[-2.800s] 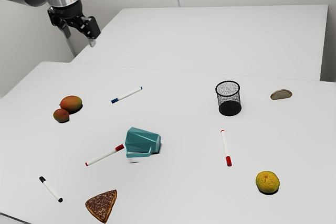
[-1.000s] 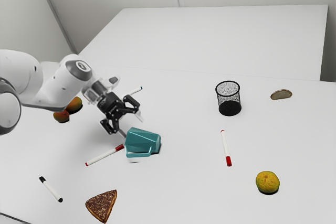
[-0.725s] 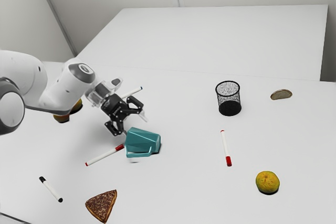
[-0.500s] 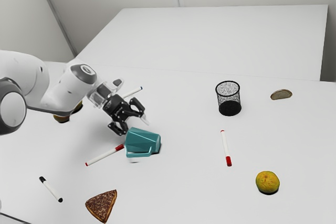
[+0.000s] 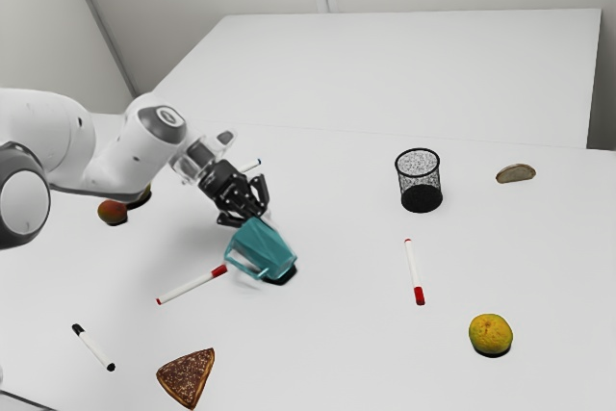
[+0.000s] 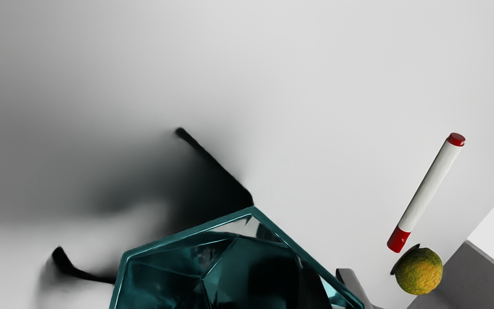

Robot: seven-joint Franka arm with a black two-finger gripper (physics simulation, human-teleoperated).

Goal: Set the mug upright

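In the exterior view my gripper (image 5: 262, 218) is at the raised rim of the teal mug (image 5: 265, 249). The mug leans, its mouth toward my hand and its base low over a dark shadow; whether the base touches the table is unclear. Its handle points toward the exterior view's lower left. In the wrist view the mouth of the mug (image 6: 212, 274) faces the camera. There my gripper (image 6: 332, 288) is shut on the mug's wall, one grey fingertip outside the rim and a dark one inside; their lower parts are hidden.
Close to the mug lies a red-capped marker (image 5: 192, 285); a blue-capped one (image 5: 250, 166) is behind the hand. Farther off are a mesh cup (image 5: 420, 182), another red marker (image 5: 414, 271), a yellow-green fruit (image 5: 491, 334), a cake slice (image 5: 186, 376) and a black-capped marker (image 5: 93, 347).
My hand has moved slightly toward the exterior view's right and its fingers have come together on the mug. The mug, lying on its side before, has tipped with its rim raised.
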